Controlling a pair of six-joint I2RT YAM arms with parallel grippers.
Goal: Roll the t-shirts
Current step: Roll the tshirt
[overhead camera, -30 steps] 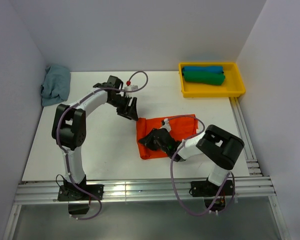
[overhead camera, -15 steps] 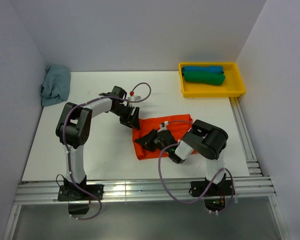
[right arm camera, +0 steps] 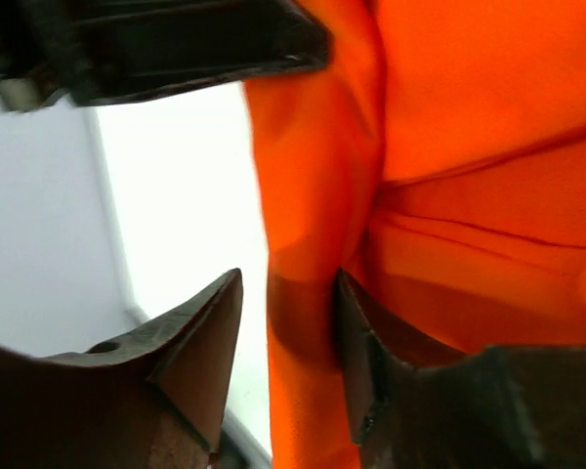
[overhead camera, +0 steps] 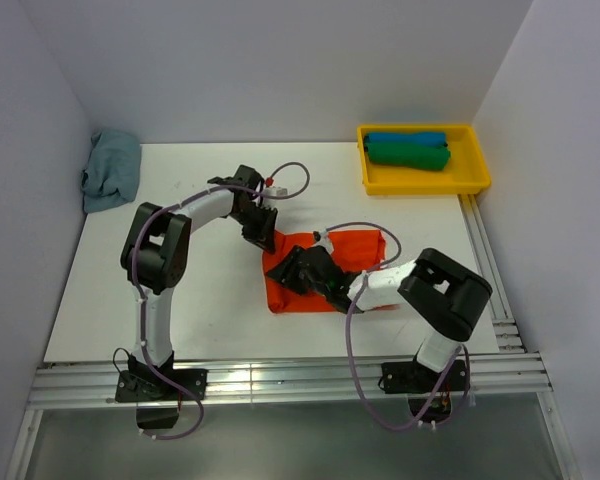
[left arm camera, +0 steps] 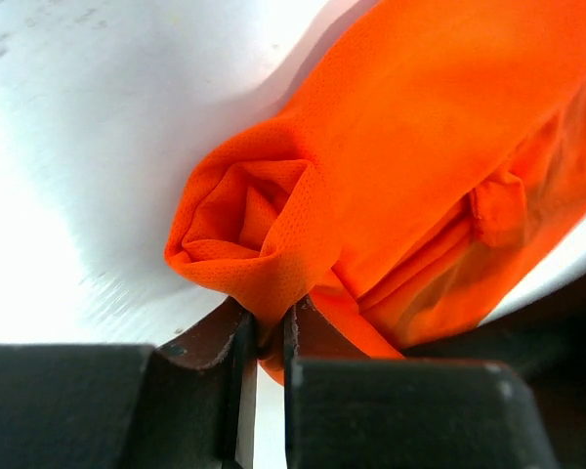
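**Top view.** Orange shirt (overhead camera: 365, 245) lies folded on the white surface (overhead camera: 180, 280), just off centre toward 4 o'clock. Left arm (overhead camera: 195, 205) reaches to the shirt's 10 o'clock corner, left jaws on the cloth there. Right arm (overhead camera: 390, 285) lies over the shirt from 4 o'clock, right jaws at its 9 o'clock edge; their state is unreadable here. Yellow tray (overhead camera: 420, 187) at 1 o'clock holds a blue roll (overhead camera: 405, 138) and a green roll (overhead camera: 408, 156), touching. Grey-blue cloth (overhead camera: 110, 168) is heaped at 10 o'clock.

**Left wrist view.** Left jaws are almost pressed together, pinching a fold of the orange shirt (left arm camera: 420, 147). A bunched end bulges just above them at 12 o'clock.

**Right wrist view.** Right jaws are spread. An edge of the orange shirt (right arm camera: 449, 117) runs between them, against the 3 o'clock jaw. Bare surface shows beside the 9 o'clock jaw.
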